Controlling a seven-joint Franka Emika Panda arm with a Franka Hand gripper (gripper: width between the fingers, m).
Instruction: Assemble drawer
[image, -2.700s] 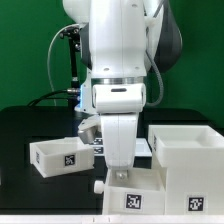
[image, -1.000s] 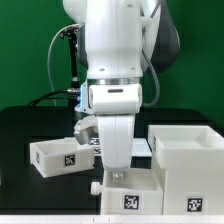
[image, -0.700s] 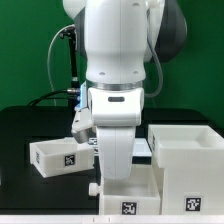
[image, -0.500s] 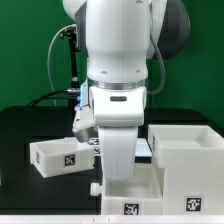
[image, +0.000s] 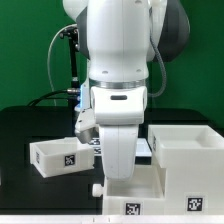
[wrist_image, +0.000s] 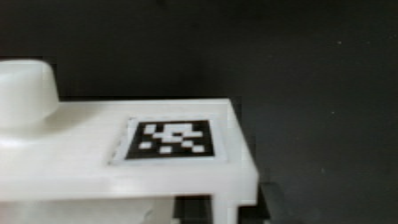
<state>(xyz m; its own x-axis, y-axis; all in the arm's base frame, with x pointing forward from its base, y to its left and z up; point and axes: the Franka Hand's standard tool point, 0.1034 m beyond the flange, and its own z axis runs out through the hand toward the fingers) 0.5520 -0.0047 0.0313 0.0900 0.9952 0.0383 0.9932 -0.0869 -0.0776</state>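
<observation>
The drawer lies in three separate white plastic pieces on the black table (image: 25, 125). The nearest piece is a shallow tray (image: 146, 190) at the bottom centre of the exterior view, directly under the arm. Its front face carries a black-and-white square marker (image: 133, 209), and a small rounded white knob (image: 96, 186) sits just beside its edge on the exterior view's left. In the wrist view this same kind of matte white surface fills the lower part of the picture. A square marker (wrist_image: 173, 139) is printed flat on it, a rounded white stub (wrist_image: 22, 92) rises at one corner, and the dark table shows beyond the edge.

The second tray (image: 52, 156) rests on the exterior view's left, apart from the first. It is open-topped with low walls, and its marker (image: 70, 158) faces the camera. The tall square casing (image: 190, 162) stands upright on the exterior view's right, just beside the front tray. It is open at the top, with a marker (image: 193, 196) low on its front.

The gripper (image: 118, 177) hangs straight down over the front tray, at its back edge. Below the bulky white wrist, the fingers are almost closed, with something held between them.

Behind the arm, a sliver of the marker board (image: 143, 149) lies flat on the table between the left tray and the casing.
</observation>
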